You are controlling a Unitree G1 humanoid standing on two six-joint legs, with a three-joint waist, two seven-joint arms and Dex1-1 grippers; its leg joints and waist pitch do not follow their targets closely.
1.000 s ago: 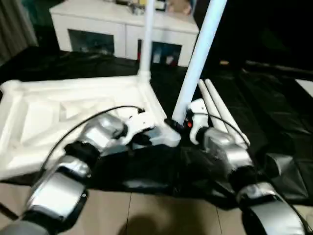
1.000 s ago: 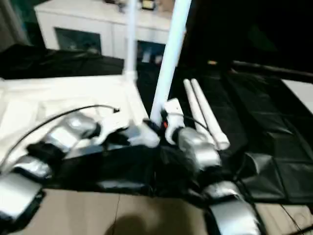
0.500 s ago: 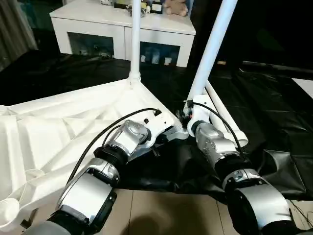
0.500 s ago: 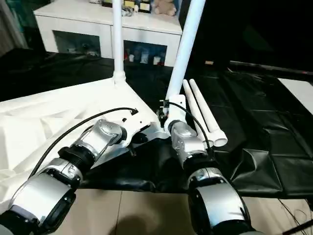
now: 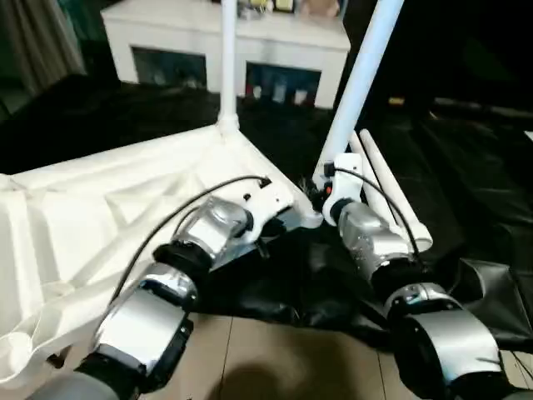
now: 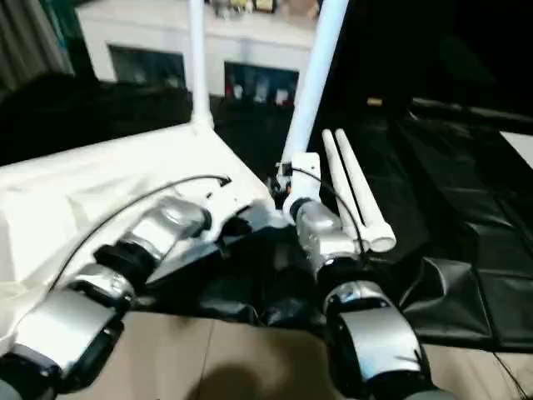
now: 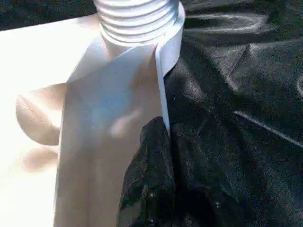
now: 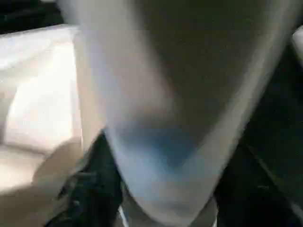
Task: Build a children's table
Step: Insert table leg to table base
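Note:
The children's table top [image 5: 100,217] lies upside down on the black cover, ribbed underside up. One white leg [image 5: 226,75] stands upright in its far corner socket. A second leg [image 5: 360,79] leans to the right out of the near right corner. My right gripper [image 5: 326,190] is shut on its base, and a black finger [image 8: 90,189] shows beside the tube. My left gripper [image 5: 287,223] is shut on the top's thin rim wall [image 7: 161,94] just below that corner, where the leg's threaded end [image 7: 138,16] shows.
Two loose white legs [image 5: 391,196] lie side by side on the black cover [image 5: 466,183], right of my right arm. A white cabinet with glass doors [image 5: 191,42] stands behind the work table. Tan floor [image 5: 275,358] shows below the table's crumpled front edge.
The head views have shifted and tilted. Both grippers stay at the near right corner, and the leaning leg keeps about the same tilt.

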